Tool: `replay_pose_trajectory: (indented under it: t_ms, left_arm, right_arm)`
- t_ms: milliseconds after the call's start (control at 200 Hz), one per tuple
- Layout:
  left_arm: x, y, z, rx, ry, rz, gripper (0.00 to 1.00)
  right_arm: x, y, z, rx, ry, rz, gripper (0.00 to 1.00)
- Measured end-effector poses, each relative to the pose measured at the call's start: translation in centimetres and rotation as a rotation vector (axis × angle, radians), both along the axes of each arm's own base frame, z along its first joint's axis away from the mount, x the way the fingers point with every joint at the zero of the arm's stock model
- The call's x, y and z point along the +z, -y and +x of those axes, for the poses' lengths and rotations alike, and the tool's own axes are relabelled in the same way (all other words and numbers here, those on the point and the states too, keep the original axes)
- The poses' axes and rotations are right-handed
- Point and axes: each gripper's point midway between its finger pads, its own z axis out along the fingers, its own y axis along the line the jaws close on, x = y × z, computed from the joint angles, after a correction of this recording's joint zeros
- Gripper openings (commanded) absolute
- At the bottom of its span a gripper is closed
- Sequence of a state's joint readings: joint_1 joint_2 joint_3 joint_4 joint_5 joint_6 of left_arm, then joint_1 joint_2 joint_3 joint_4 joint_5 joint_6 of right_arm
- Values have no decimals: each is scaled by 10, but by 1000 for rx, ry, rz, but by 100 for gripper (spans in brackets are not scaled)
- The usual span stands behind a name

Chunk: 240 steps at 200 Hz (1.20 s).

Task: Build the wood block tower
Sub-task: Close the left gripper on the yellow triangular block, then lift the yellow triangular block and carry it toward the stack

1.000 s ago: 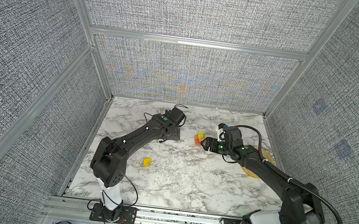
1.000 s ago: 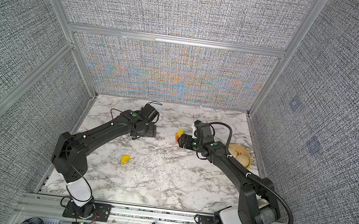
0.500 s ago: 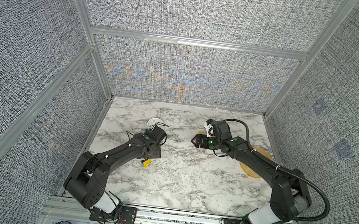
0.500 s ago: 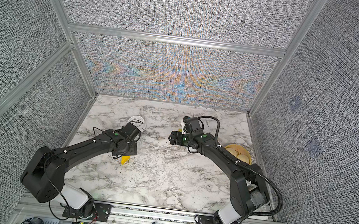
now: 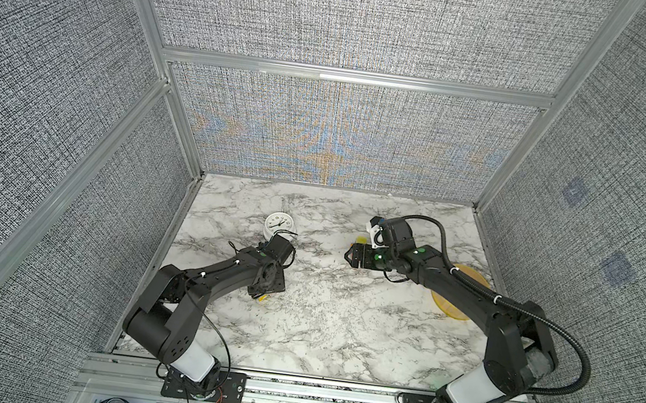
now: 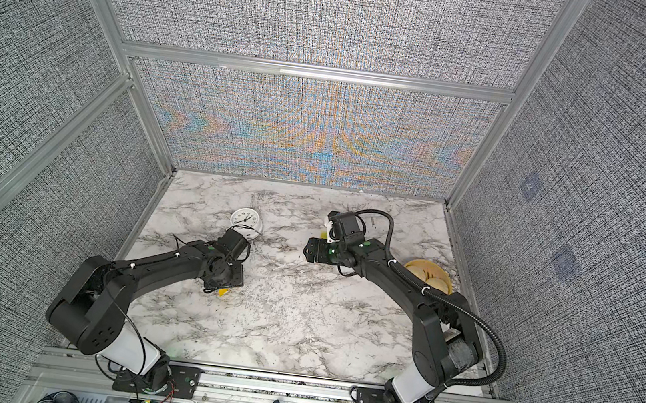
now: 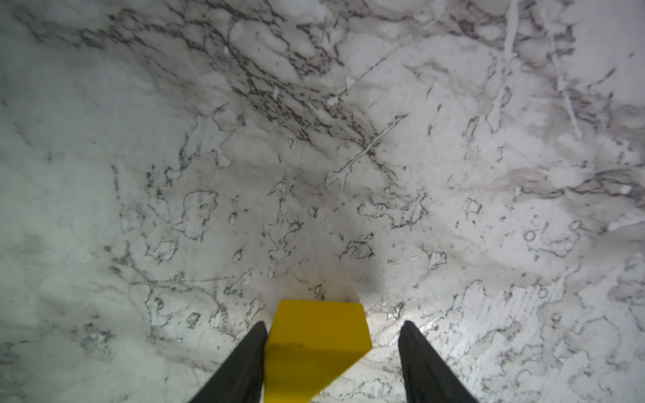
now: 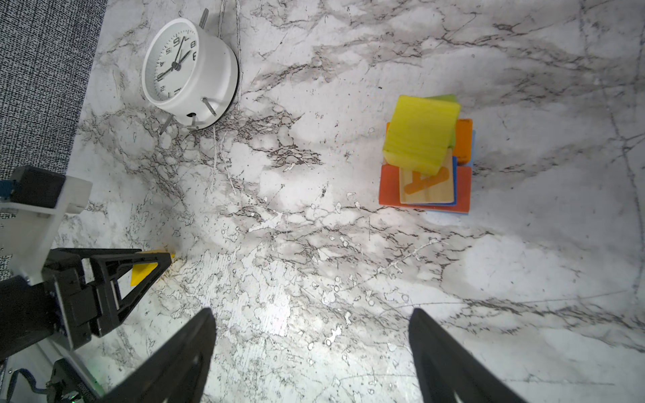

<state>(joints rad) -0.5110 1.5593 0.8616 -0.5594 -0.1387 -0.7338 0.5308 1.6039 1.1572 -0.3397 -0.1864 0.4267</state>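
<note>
Marble table (image 5: pixel 317 336) inside the grey-walled cell, both arms out over it. Left arm (image 5: pixel 215 281) bends down at the table's left-middle. Right arm (image 5: pixel 460 294) stretches toward the far right-centre. Yellow bowl (image 5: pixel 474 276) sits partly under the right arm, and the white clock (image 5: pixel 278 224) lies face up just beyond the left wrist; neither belongs to the build. Tower (image 8: pixel 427 157) stands well apart from the clock; in both top views the right wrist hides nearly all of it. Right wrist view shows an orange slab (image 8: pixel 389 185) low with blue edges beneath. Above it is a tan slab (image 8: pixel 427 188) bearing an orange letter. A yellow block (image 8: pixel 420 134) is on top, turned a little against the slabs below, with a green edge peeking behind. Right gripper (image 8: pixel 311 310): jaws wide, nothing between them, standing off to the side of the tower. Left gripper (image 7: pixel 333 322) is down at the table around the yellow wedge (image 7: pixel 314 349). One finger (image 7: pixel 244 363) is against the wedge's side and the other is clear of it with table showing between, so no grip yet. Step in hand, as I judge: picking up the wedge, the only loose block in view. Next calls for closing squarely on its flat sides, lifting straight and carrying it across to the tower. It must be set down gently and centred on the skewed yellow block, or the top may tip.
</note>
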Motion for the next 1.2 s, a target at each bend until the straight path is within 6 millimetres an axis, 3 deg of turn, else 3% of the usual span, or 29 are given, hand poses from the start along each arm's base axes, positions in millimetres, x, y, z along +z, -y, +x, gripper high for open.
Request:
replay_pose_trajectory:
  t_ms: [280,445,585,735,1065,1201]
  left_arm:
    - [-6,6,8,0,1,-17,34]
    - [-5,12,11,-5,0,-43,27]
    - [0,21,16,-15,-1,-74,24]
    - [15,28,35,-32,38,-67,21]
    - [30,19,57,-48,104,108,21]
    - [34,28,71,-71,136,185,21]
  right_arm:
    - [-5,1,-1,4,-7,-15,89]
    - [-8,2,-2,7,-18,-23,89]
    - [-8,3,-2,5,-20,-26,89]
    - [-9,5,-1,2,-20,-29,89]
    - [-9,11,3,-14,-20,-29,89]
    - [-9,12,4,-17,-21,-29,89]
